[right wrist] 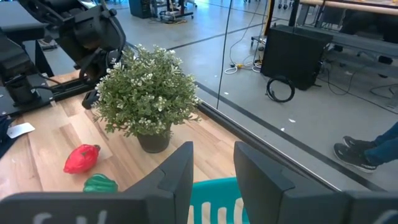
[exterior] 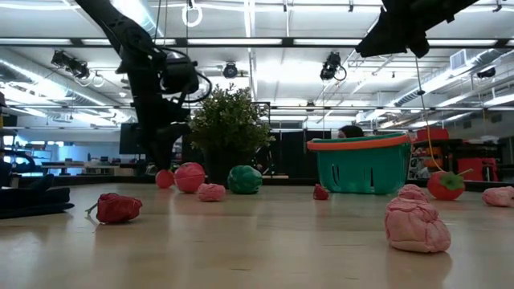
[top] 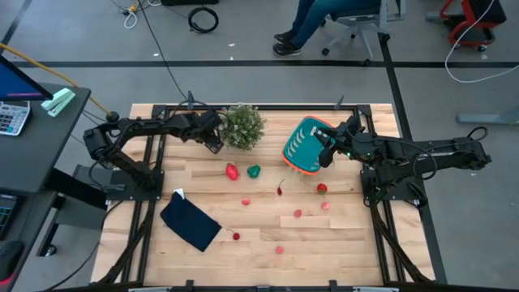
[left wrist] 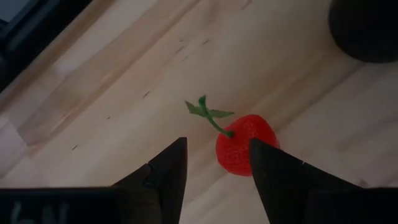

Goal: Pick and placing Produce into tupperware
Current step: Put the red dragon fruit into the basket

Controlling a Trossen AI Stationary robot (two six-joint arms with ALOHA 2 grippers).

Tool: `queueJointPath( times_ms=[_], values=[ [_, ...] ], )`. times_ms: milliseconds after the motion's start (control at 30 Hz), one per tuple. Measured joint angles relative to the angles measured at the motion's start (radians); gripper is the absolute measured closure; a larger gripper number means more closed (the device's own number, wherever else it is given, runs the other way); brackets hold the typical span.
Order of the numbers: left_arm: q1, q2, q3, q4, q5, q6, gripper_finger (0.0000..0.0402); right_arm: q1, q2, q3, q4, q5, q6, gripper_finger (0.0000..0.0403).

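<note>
My left gripper point(left wrist: 214, 171) is open and points down at the table beside the potted plant. A small red fruit with a green stem point(left wrist: 242, 149) lies on the wood just ahead of its fingers, closer to one of them; in the low view this fruit point(exterior: 165, 178) sits under the left gripper point(exterior: 163, 152). My right gripper point(right wrist: 214, 165) is open with nothing between its fingers, high over the teal basket point(top: 302, 146), whose orange-red rim point(exterior: 360, 144) stands upright on the table. Other produce lies scattered: a red piece point(top: 233, 171), a green one point(top: 254, 171), a tomato point(top: 322, 189) and pink pieces point(top: 298, 214). My left gripper comes from above with one finger point(left wrist: 280, 177) overlapping the edge of the red fruit point(left wrist: 233, 158) that lies on the table. Whether that finger touches the fruit, I cannot tell.
The bushy potted plant point(top: 243, 126) stands close to my left gripper, between it and the basket. A dark navy cloth point(top: 190, 223) lies near the table's left near corner. More pink pieces point(exterior: 416, 225) lie toward the near edge. A seated person point(top: 324, 20) is beyond the far edge.
</note>
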Motion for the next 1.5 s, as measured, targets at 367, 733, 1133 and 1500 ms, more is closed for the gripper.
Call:
queueJointPath(
  times_ms=[367,733,1133,1500],
  values=[
    [0.003,0.003,-0.002,-0.11,0.002,0.001,0.0229,0.0,0.0,0.0,0.0,0.0,-0.001,0.0279],
    [0.003,0.002,-0.001,-0.131,0.001,0.057,0.0229,0.0,0.0,0.0,0.0,0.0,-0.001,0.0279],
    [-0.136,0.001,-0.001,-0.085,0.001,0.119,0.0229,0.0,0.0,0.0,0.0,0.0,-0.002,0.0279],
    [-0.249,0.001,-0.001,0.027,0.0,0.178,0.0232,0.0,0.0,0.0,0.0,0.0,-0.002,0.0279]
  ],
)
